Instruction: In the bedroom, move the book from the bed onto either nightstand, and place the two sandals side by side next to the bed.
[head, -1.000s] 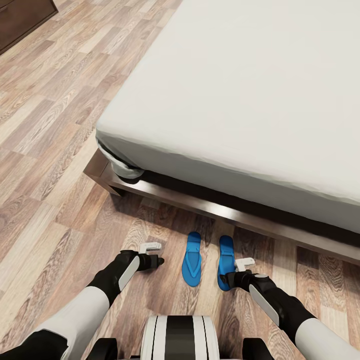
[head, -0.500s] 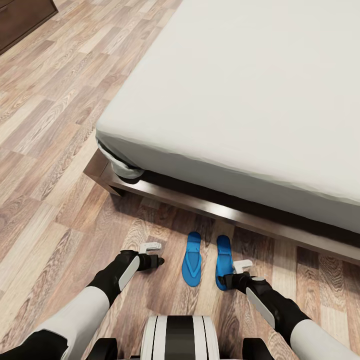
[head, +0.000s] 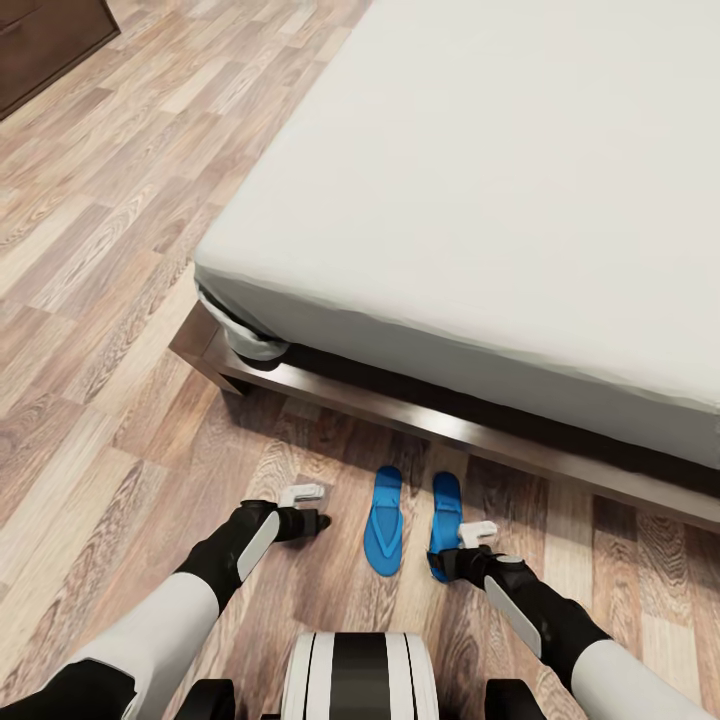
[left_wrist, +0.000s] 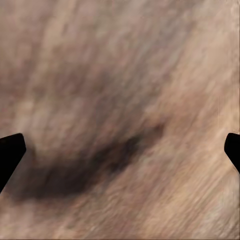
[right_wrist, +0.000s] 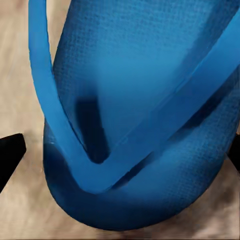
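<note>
Right gripper (head: 467, 549): low over the floor, sitting at the near end of the right-hand sandal. In the right wrist view both dark fingertips (right_wrist: 10, 152) stand wide apart at the picture's edges, the sandal between them; whether they touch it, I cannot tell.

Right sandal (head: 444, 508): bright blue, flat on the planks, its near end under the right gripper, its far end towards the bed. Up close (right_wrist: 145, 115) you get the woven blue sole and the V of the strap.

Left sandal (head: 383, 519): just beside its partner, lying roughly parallel with a thin strip of floor between them. It sits between the two grippers, nearer the right one.

Left gripper (head: 305, 507): down near the floor, off to the left of the left sandal and apart from it. In the left wrist view its fingertips (left_wrist: 9, 152) are spread wide with bare wood grain and a dark shadow between them, holding nothing.

Bed (head: 330, 385): beyond both grippers, dark brown frame rail running across, pale grey mattress on top. Both sandals lie close to that rail.

Floor (head: 90, 350): brown wood planks.

Dark cabinet (head: 40, 40): far beyond the left gripper, a corner of brown furniture.

Writing: no readable lettering on anything visible.
</note>
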